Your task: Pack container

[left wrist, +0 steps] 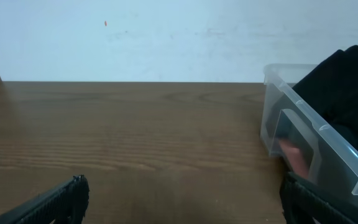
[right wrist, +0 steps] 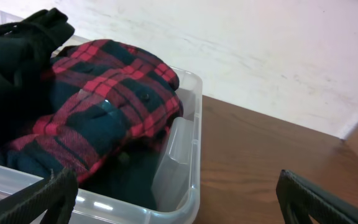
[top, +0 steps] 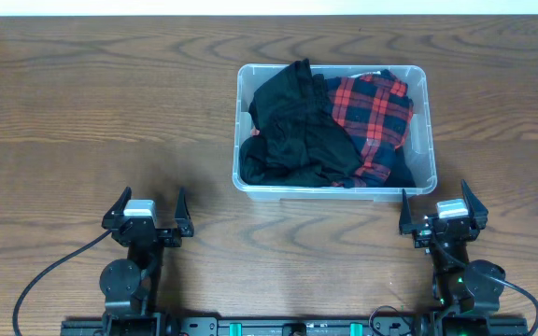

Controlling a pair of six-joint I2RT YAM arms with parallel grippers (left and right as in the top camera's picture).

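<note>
Resting tools: the left tool (top: 152,202) and the right tool (top: 435,198) sit low at the 6 o'clock edge of the surface (top: 82,112). Each has its fingers spread wide apart, with nothing between them.
Left tool's outlook: bare wood lies straight ahead, and the container (left wrist: 303,124) is off at about 1 o'clock, well apart from the fingers.
Right tool's outlook: the near corner of the container (right wrist: 188,149) is at about 11 o'clock, near the tool but not touching it.
Container's place: it stands flat on the surface at 12 o'clock, a little right of centre, with its long side facing the arms (top: 428,131).
Contents: a black garment (top: 297,121) fills the 9 o'clock half. A red-and-dark plaid shirt (top: 376,117) fills the 3 o'clock half. Both are heaped up to the rim or a little above it.
Handling, as I judge it: the bin looks like thin, stiff, glossy plastic. It is probably light even when loaded, and its flat walls would likely slip in a pinch.
Where to take hold: the rolled lip at a short end or a corner seems safest, with one finger inside and one outside.
Cloth: it is soft and springy, so pinch a thick fold or press down on the heap.
Progress: both items are in the container, so the packing looks near done.
</note>
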